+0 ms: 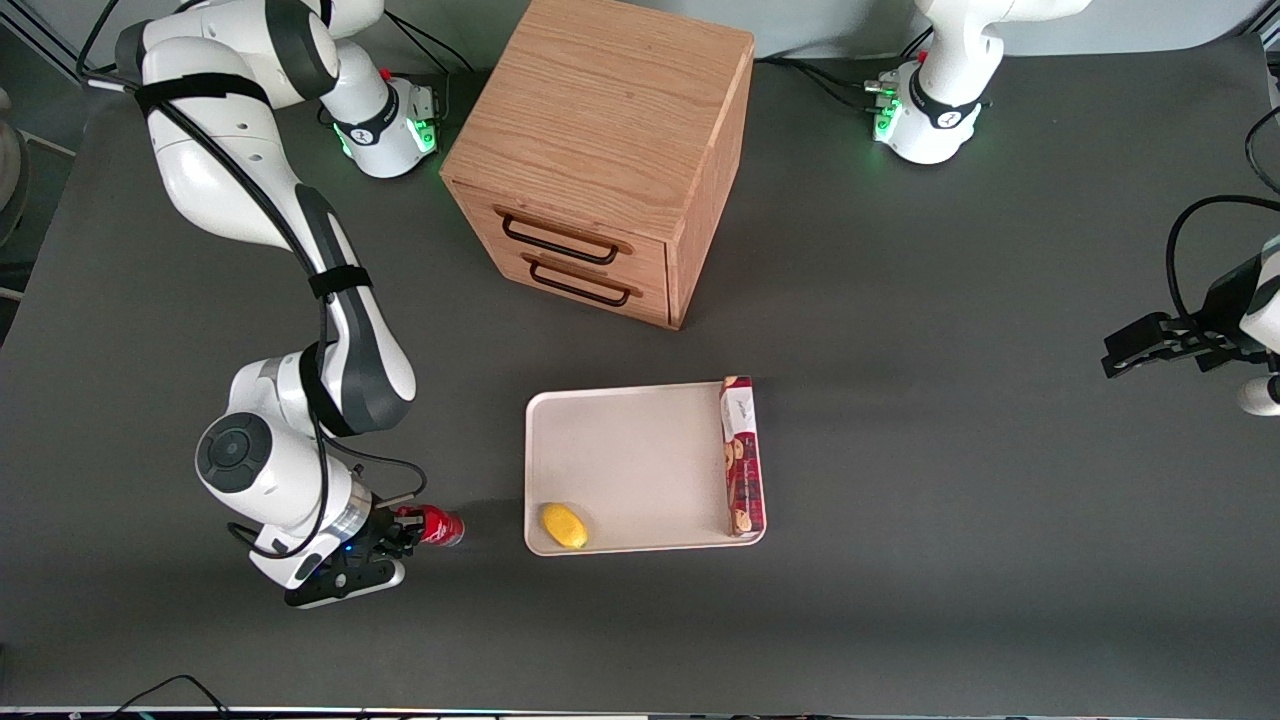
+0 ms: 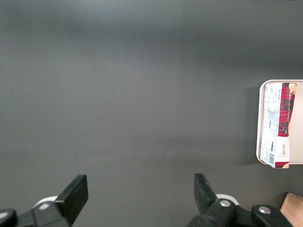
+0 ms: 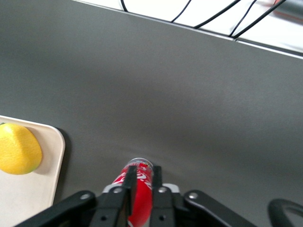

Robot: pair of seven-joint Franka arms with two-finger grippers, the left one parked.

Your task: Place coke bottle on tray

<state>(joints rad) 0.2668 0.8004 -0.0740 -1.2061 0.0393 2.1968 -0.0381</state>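
Presently, front view: coke bottle (image 1: 438, 526) lies on the dark table (image 1: 950, 450) toward the working arm's end, with the claw (image 1: 405, 530) above it. Tray (image 1: 640, 402), off-white, sits near it toward the parked arm's end, apart from the bottle. On the tray: one lemon (image 1: 564, 526) in the corner nearest the bottle; one long red biscuit box (image 1: 741, 456) along the edge farthest from it. Wooden drawer cabinet (image 1: 600, 150) stands farther from the camera than the tray.

Left wrist view: tray (image 2: 262, 90) edge, biscuit box (image 2: 279, 125) and a corner of the wooden cabinet only; bottle not shown.

Right wrist view: claw (image 3: 142, 189) slightly open above the coke bottle (image 3: 137, 196), not holding it. Lemon (image 3: 18, 149) and tray (image 3: 52, 163) corner close by.

Handling, judged: small, light, rigid; smooth rounded wall may slip or roll. Best hold is across the body.
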